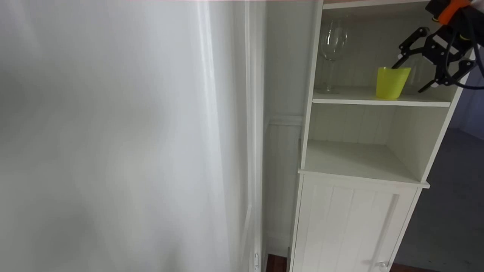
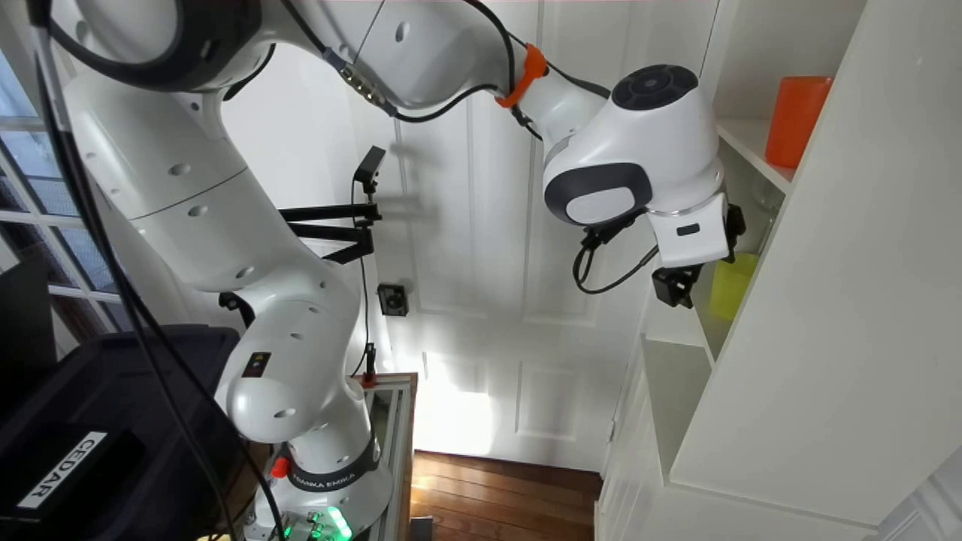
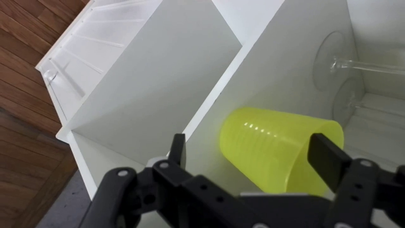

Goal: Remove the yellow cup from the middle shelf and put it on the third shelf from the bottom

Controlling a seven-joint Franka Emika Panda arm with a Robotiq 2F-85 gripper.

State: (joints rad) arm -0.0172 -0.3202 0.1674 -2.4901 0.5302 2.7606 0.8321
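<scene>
From the black two-fingered claw (image 1: 406,79), seen in an exterior view, the small yellow-green plastic cup (image 1: 391,84), tapered and without a handle, lies at about 8 o'clock, just beside the fingertips. It stands upright, mouth up, near the front edge of the thin white middle shelf board (image 1: 351,101). The claw is spread wide and holds nothing.

The coming move turns on how the cup's long axis meets the line between the two fingertips. In the wrist view the cup's base points between 9 and 10 o'clock and its mouth between 3 and 4, while the fingertips stand at 9 and 3, the 3 o'clock one overlapping the mouth and the 9 o'clock one crossing the shelf's front edge. So the spread runs nearly along the cup's length; closing like this would probably pinch the side wall near the rim, one finger at the mouth and the other outside. Keeping one finger at the mouth and its partner outside the wall seems called for. Whether either finger touches the cup, I cannot tell.

A clear stemmed wine glass (image 1: 331,54), at 10 o'clock from the cup in an exterior view, stands apart from it. The goal is probably the thin white upper shelf board (image 2: 751,139), at 12 o'clock from the cup, where a plain orange tumbler (image 2: 800,120) stands.
</scene>
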